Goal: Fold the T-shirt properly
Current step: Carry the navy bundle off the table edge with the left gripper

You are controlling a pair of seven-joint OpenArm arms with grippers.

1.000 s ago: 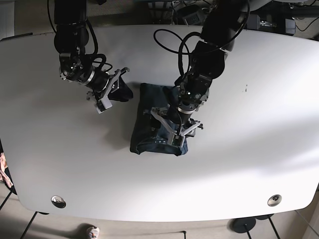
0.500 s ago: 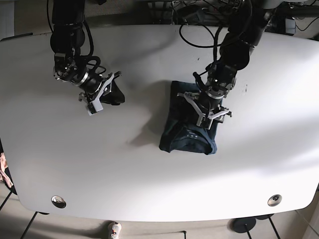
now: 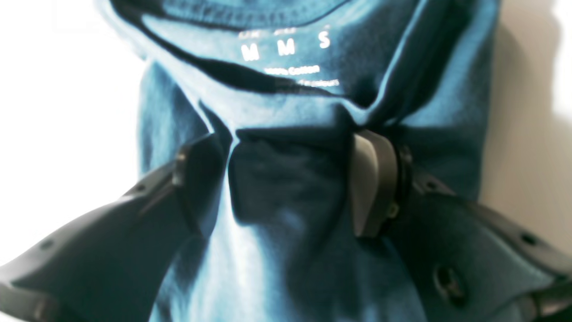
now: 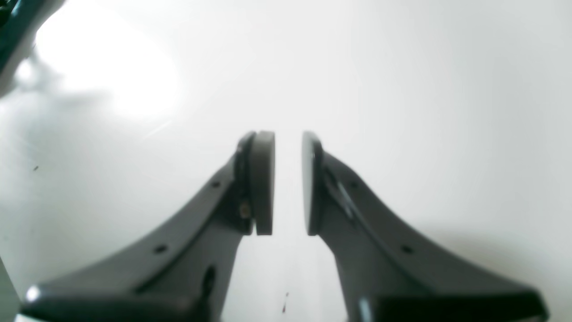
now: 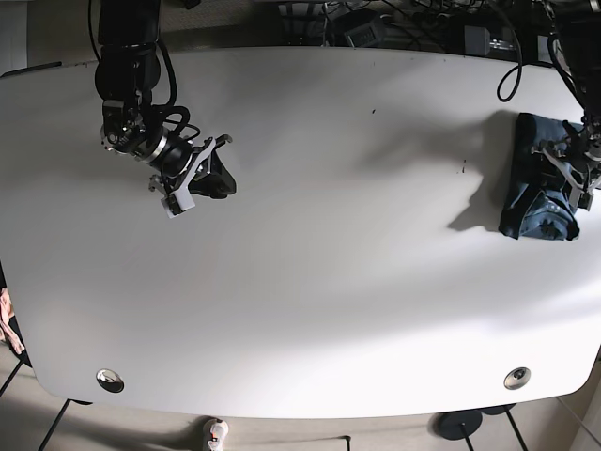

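The dark blue T-shirt (image 5: 533, 193) is a folded bundle at the far right of the white table (image 5: 329, 235), near its edge. My left gripper (image 5: 580, 178) is shut on it. In the left wrist view the gripper (image 3: 286, 174) pinches a fold of the shirt (image 3: 290, 98) just below the collar label, with cloth filling the gap between the fingers (image 3: 371, 179). My right gripper (image 5: 202, 178) is at the left of the table, far from the shirt. In the right wrist view it (image 4: 288, 179) holds nothing, with its pads a narrow gap apart over the bare table (image 4: 402, 89).
Two round metal fittings sit near the table's front edge, one at the left (image 5: 110, 380) and one at the right (image 5: 516, 378). Cables and equipment lie beyond the back edge. The shirt hangs close to the right table edge.
My left arm has carried the folded shirt from the table's middle to its far right edge. The right arm has barely moved.
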